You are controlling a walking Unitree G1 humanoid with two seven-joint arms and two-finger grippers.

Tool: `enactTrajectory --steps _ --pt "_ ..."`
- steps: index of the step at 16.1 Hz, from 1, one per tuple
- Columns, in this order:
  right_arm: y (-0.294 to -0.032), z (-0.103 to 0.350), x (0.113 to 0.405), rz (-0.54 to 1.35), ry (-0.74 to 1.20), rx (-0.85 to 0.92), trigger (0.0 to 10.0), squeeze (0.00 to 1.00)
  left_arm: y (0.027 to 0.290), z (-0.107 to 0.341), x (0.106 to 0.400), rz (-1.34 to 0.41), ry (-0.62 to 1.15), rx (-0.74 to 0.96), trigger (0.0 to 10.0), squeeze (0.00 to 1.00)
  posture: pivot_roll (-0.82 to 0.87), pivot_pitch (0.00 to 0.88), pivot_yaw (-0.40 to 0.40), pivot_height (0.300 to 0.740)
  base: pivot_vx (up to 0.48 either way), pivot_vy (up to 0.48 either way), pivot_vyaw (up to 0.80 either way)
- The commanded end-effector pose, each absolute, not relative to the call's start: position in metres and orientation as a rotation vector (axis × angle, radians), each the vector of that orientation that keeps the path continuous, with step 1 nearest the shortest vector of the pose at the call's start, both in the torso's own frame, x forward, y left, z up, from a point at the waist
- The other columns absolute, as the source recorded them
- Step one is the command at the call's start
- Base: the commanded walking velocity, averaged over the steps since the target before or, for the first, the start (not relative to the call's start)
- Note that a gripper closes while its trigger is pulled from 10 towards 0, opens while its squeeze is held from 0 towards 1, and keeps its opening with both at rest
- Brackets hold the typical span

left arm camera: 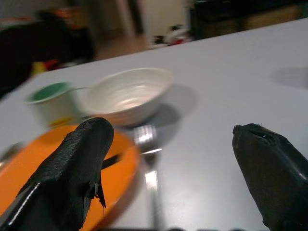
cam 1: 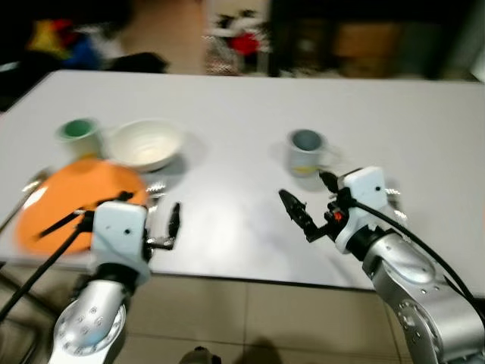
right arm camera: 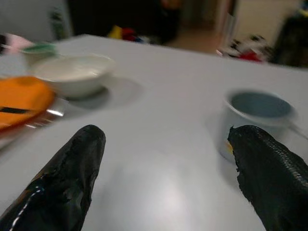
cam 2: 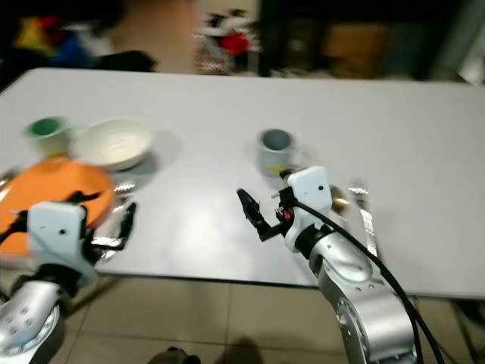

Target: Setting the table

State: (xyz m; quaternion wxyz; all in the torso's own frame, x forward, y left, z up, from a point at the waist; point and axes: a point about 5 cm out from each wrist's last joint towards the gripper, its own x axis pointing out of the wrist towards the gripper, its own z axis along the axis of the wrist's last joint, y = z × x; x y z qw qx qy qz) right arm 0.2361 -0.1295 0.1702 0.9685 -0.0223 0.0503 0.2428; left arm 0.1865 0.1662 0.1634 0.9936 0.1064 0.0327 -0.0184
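Nearest you, both arms reach over the near edge of the white table [cam 1: 250,114]. Your left gripper [cam 1: 148,220] hangs at the near left, its fingers [left arm camera: 72,173] spread wide and holding nothing, well above the table. Your right gripper [cam 1: 311,203] sits right of centre over bare tabletop, its fingers [right arm camera: 269,178] also wide apart and empty, pointing toward the grey mug [cam 1: 307,152].

The plate lies at the near left corner, with a dark stripe across it. A fork [left arm camera: 147,159] lies just beside the plate's right rim, and a spoon [cam 1: 30,186] lies at its left side near the table's left edge. On the right, beyond your right wrist, more cutlery [cam 2: 362,208] lies near the near edge; the blur hides which pieces.

Farther in, the white bowl [cam 1: 145,144] stands just beyond the plate, and the green cup [cam 1: 78,135] stands just left of the bowl. The mug stands alone right of centre, well apart from the bowl.

Past the far edge, the room is dark, with blurred clutter [cam 1: 235,38] on the floor.
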Motion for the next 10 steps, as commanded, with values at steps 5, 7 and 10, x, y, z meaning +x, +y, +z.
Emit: enactTrajectory --steps 5,7,10 --pt "-0.127 0.173 0.239 0.473 0.042 -0.008 10.0 1.0 0.159 0.169 0.182 0.011 0.032 0.074 10.0 1.0 -0.03 0.0 0.043 0.74 0.0 0.0 0.8" --pt "-0.132 0.174 0.243 0.421 0.007 0.003 10.0 1.0 0.169 0.171 0.185 0.093 0.008 0.162 10.0 1.0 -0.02 0.0 0.037 0.74 0.0 0.0 0.8" --pt "-0.138 0.173 0.25 0.384 0.006 0.003 10.0 1.0 0.165 0.172 0.192 0.021 -0.007 0.116 10.0 1.0 -0.03 0.0 0.048 0.74 0.0 0.0 0.8"
